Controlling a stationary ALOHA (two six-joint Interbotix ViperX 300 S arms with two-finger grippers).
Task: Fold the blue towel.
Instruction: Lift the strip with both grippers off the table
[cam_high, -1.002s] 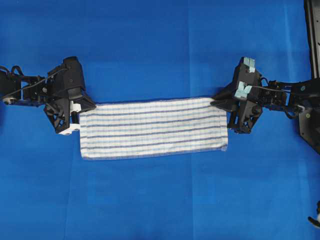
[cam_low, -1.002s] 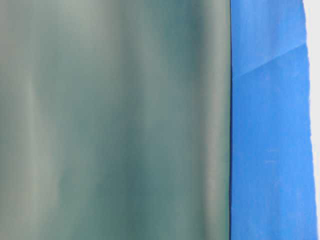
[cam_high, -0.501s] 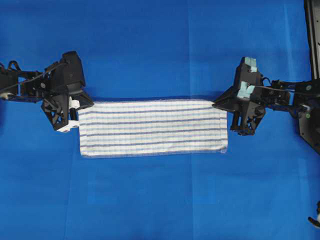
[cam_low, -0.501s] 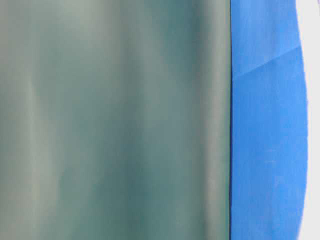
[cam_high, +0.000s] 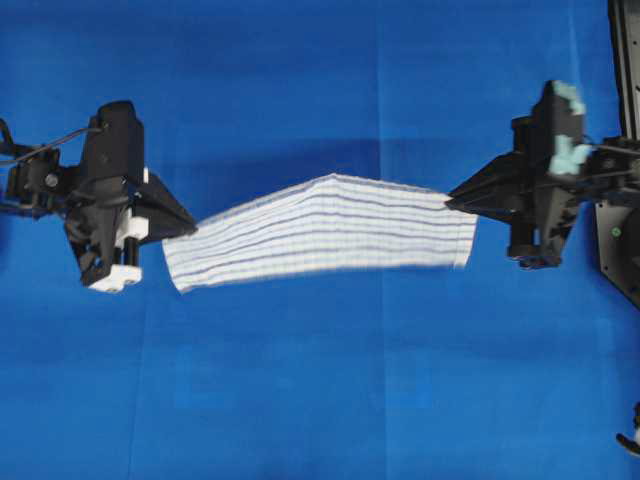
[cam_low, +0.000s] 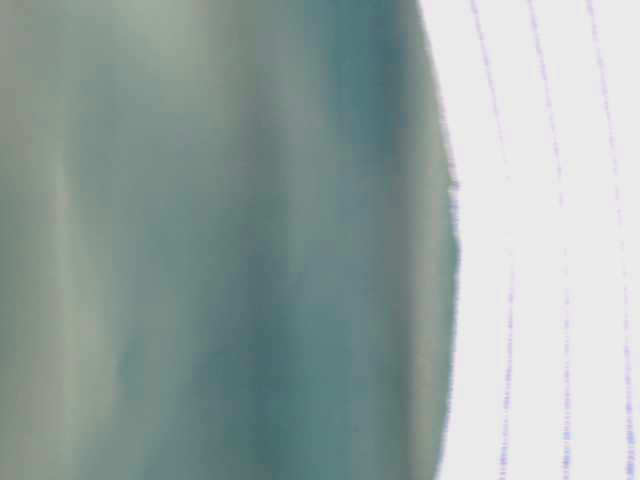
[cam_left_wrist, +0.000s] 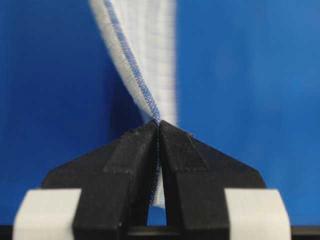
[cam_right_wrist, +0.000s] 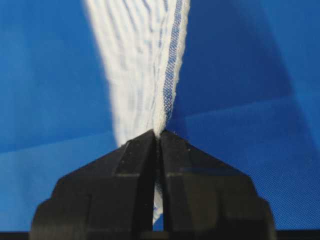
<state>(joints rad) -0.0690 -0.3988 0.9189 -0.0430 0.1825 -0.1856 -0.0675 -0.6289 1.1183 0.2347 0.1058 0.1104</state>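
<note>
The blue towel (cam_high: 325, 232), white with thin blue stripes, hangs lifted off the table between both grippers, bowed in the middle. My left gripper (cam_high: 190, 218) is shut on its left end; in the left wrist view the hemmed edge (cam_left_wrist: 142, 90) runs up from the pinched jaws of the left gripper (cam_left_wrist: 158, 123). My right gripper (cam_high: 452, 200) is shut on the right end, and the right wrist view shows the towel (cam_right_wrist: 145, 65) rising from the right gripper (cam_right_wrist: 157, 132). The towel (cam_low: 540, 240) fills the right of the table-level view, blurred.
A plain blue table covering (cam_high: 320, 400) lies under everything. A dark frame (cam_high: 625, 70) and arm base stand at the right edge. A blurred grey-green surface (cam_low: 220, 240) blocks most of the table-level view.
Both grippers have risen, lifting the towel off the table; it now hangs in the air. The right gripper closed on the towel's end.
</note>
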